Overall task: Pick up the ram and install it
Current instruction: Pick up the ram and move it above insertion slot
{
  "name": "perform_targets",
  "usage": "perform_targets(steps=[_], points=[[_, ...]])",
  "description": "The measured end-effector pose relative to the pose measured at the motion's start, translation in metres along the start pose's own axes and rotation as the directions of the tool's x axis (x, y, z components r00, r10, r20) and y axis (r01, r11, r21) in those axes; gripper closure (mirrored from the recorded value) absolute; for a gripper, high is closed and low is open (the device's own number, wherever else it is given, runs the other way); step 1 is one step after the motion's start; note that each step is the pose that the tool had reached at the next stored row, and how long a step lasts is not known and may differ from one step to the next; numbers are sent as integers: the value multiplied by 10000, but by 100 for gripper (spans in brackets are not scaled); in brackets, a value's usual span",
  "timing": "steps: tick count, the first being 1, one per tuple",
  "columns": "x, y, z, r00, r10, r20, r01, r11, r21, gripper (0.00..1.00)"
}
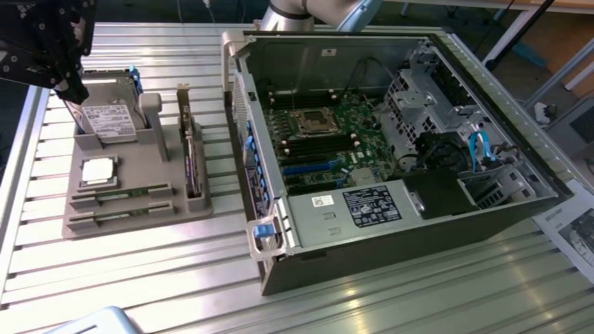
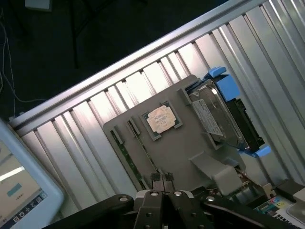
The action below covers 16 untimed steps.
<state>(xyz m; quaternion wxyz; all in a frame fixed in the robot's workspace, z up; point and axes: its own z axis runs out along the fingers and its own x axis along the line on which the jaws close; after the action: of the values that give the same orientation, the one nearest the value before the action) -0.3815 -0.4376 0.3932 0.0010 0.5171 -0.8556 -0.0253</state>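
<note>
1. Nearest the camera in the exterior view, the rounded corner of a pale screen [image 1: 93, 321] lies on the slatted table [image 1: 139, 278].
2. High up on the exterior view's left, the gripper [image 1: 71, 87] points down high above the near left part of the grey holder [image 1: 139, 167], by the ram. In the wrist view its fingers [image 2: 162, 182] are clenched tip to tip on nothing.
3. The ram [image 1: 121, 195] sits untouched in the holder's near slots as two green sticks. Its long axis runs left to right across the exterior view. From the gripper it lies roughly below, well apart.
4. The expansion card [image 1: 190, 153] stands on edge along the holder's right side.
5. Right of that, the open computer case [image 1: 390, 229] shows its motherboard [image 1: 325, 139].
6. A section of the arm [image 1: 297, 10] shows beyond the case's far wall.
</note>
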Motion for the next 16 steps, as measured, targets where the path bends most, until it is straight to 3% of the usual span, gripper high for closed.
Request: perform_targets(steps=[5, 10, 12, 16], points=[[0, 0, 0, 9966, -819, -35, 819, 9966, -22, 90], [0, 0, 0, 9871, -1602, -68, 1602, 9871, -45, 90], [0, -1, 0, 9804, -1969, -82, 1968, 9804, -57, 90], [0, 0, 0, 9617, -2740, -112, 2740, 9617, -84, 90]])
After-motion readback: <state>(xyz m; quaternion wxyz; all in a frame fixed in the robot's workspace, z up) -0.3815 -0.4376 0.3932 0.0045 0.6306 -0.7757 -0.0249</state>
